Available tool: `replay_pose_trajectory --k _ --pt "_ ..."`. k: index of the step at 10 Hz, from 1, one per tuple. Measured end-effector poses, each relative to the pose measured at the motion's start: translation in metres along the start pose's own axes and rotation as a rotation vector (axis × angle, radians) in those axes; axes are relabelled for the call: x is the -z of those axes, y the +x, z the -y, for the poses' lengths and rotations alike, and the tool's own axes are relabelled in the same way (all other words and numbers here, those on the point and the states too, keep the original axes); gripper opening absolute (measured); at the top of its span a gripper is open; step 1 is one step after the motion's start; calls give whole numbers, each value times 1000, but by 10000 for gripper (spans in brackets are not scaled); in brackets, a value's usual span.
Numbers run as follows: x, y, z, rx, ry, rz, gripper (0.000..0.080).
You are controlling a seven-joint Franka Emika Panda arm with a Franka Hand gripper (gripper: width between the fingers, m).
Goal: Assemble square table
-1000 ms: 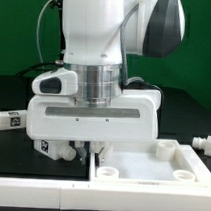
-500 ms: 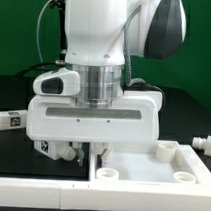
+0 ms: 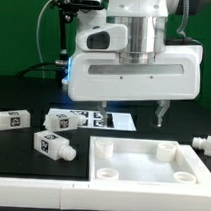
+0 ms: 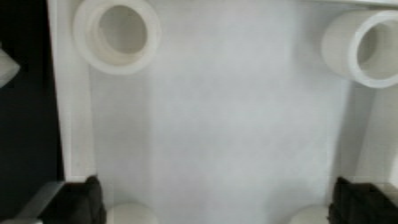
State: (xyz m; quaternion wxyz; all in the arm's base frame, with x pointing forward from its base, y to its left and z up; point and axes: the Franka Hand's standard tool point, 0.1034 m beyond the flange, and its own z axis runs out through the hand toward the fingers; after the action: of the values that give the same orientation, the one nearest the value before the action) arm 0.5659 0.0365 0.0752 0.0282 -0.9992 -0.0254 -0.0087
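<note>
Now | claw [image 3: 133,113] spread, empty, above square top [image 3: 140,167] | legs [image 3: 51,144] aside | marker board [image 3: 113,119] behind

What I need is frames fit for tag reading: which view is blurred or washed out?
Exterior view: sharp and evenly lit, the short white tagged legs crisp. Wrist view: soft focus, the white plastic square tabletop nearly washed out, the black fingertips of the hand blurred.
</note>
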Motion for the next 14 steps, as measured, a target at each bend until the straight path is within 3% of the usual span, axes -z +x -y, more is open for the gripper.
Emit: replay_pose_trajectory --k 2,3,4,6,10,11,14 --pt "0 0 -1 -1 0 1 647" --pt "2 1 8 46 -15 -6 647" --pt "5 -1 39 149 -28 -21 649" --pt "-2 -13 74 219 -12 -11 649" --pt "-5 -17 74 216 -12 -23 649" --pt "-7 -19 81 197 -15 -28 649" --pt "-26 -56 156 196 -8 -56 649"
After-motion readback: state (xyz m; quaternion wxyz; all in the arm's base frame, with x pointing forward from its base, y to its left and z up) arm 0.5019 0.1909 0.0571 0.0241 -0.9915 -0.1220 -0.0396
